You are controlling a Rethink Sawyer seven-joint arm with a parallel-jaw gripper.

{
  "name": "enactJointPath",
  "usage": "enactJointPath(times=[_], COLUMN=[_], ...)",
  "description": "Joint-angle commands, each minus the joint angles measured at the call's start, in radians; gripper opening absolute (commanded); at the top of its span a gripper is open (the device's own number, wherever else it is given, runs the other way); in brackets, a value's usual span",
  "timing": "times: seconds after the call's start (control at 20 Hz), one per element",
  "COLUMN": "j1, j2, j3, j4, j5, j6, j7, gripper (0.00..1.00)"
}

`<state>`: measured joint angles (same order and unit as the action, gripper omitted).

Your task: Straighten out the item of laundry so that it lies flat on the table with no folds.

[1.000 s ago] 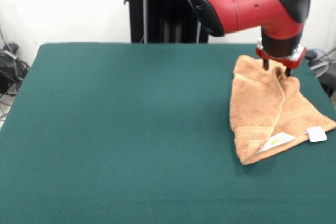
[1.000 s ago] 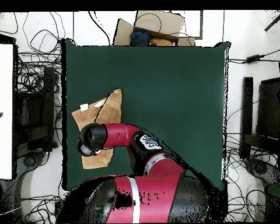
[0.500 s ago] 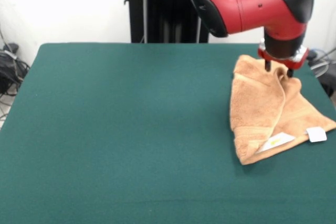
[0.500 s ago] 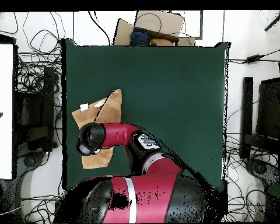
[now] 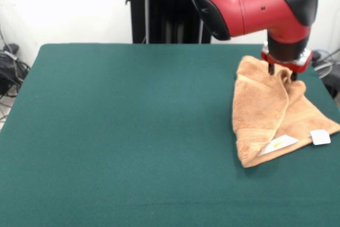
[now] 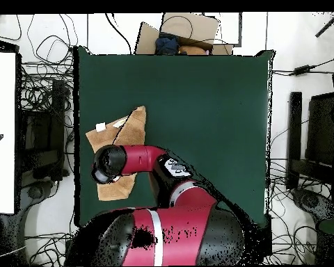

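One towel (image 5: 271, 115), light orange-tan, lies crumpled at the right side of the front view on the dark green surface (image 5: 122, 131), gathered into a raised ridge toward the upper right and fanning out lower down toward the right edge of the frame. A pale label (image 5: 279, 143) shows along its lower border and a small white tag (image 5: 320, 136) sits at its lower right corner. The red and black arm (image 5: 249, 3) reaches across the top of the frame, and the claw (image 5: 281, 73) comes down onto the towel's uppermost bunched part; two dark fingertips (image 5: 271, 69) show below a red ring, set a little apart and touching or sunk into the cloth, but whether they pinch it cannot be told. The rest of the surface to the left of the towel is bare green. From overhead, the towel (image 6: 126, 132) lies near the left edge of the surface (image 6: 204, 104), in the lower left part of it, with one pointed corner toward the upper middle and the white tag (image 6: 100, 127) at its left. The arm's black end (image 6: 108, 165) covers the towel's middle, so the claw itself is hidden beneath it; a further piece of towel shows below the arm, toward the surface's lower left corner.
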<state>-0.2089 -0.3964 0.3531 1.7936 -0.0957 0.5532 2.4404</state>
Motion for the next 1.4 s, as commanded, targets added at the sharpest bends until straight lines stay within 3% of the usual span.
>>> enactJointPath(times=[0.05,0.4,0.45,1.1,1.4], j1=[-0.028,-0.034,-0.032,-0.021,-0.049], j2=[0.02,0.02,0.017,-0.006,-0.003], j3=[-0.054,-0.054,-0.055,-0.058,-0.023], j4=[-0.12,-0.118,-0.114,-0.085,-0.062], j5=[-0.013,-0.007,-0.008,-0.005,0.037], j6=[-0.084,-0.089,-0.091,-0.099,-0.101], j7=[0.045,0.053,0.055,0.077,0.092], gripper=[1.0,1.0,0.0,0.0,0.0])
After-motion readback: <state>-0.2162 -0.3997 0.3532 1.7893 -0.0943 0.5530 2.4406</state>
